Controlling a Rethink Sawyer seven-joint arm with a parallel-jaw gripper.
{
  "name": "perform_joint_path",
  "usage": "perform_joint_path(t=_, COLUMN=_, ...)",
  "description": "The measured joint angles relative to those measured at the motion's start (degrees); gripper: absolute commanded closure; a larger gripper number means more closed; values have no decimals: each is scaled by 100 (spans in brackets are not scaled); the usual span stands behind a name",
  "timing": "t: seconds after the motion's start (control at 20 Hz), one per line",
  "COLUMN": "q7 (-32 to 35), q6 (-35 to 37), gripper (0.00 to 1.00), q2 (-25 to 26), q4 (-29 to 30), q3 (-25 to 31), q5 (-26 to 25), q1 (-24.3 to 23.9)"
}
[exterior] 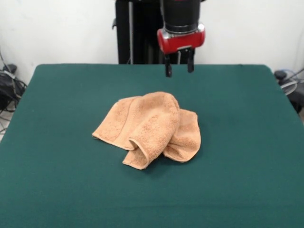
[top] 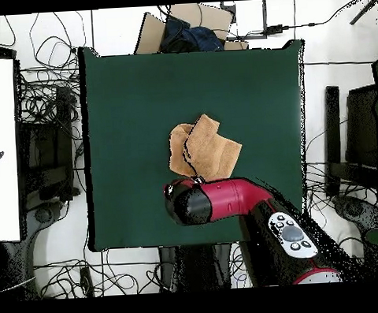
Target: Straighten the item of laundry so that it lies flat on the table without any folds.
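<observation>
The peach-orange towel lies crumpled near the middle of the dark green table. One part is folded over itself into a rolled flap at the front, and a lower layer sticks out on the right. In the overhead view the towel sits just above the arm's red wrist, on the table. My gripper hangs above the table behind the towel, clear of it. Its two black fingers stand apart with nothing between them.
The black pedestal stands behind the table's far edge. A cardboard box with dark contents sits off the table's far side in the overhead view. Cables and dark equipment line both sides on the floor.
</observation>
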Motion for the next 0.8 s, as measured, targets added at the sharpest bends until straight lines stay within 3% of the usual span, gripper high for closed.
perform_joint_path(t=0.8, q7=0, q6=535, gripper=0, q2=29, q4=-743, q3=-1, q5=200, q1=136)
